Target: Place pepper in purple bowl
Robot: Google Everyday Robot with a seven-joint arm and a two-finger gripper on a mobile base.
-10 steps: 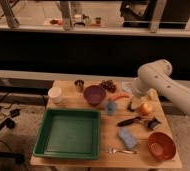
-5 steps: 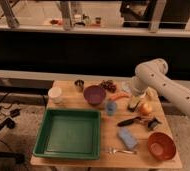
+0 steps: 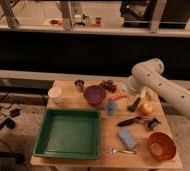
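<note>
No legible text, label, brand, number or sign appears anywhere in the camera view. The tabletop (image 3: 110, 131) and the items on it carry no readable marking: the purple bowl (image 3: 94, 94), the pepper (image 3: 119, 96), the green tray (image 3: 70, 132), the white cup (image 3: 55, 94) and the orange-red bowl (image 3: 161, 145) show plain surfaces. The white arm (image 3: 160, 85) bears no readable lettering. The shelf items at 12 o'clock, behind the tabletop, are too indistinct to read. The tool (image 3: 134, 105) hangs over the tabletop at 3 o'clock of the purple bowl, just beside the pepper, jaws spread wide, unmarked.
</note>
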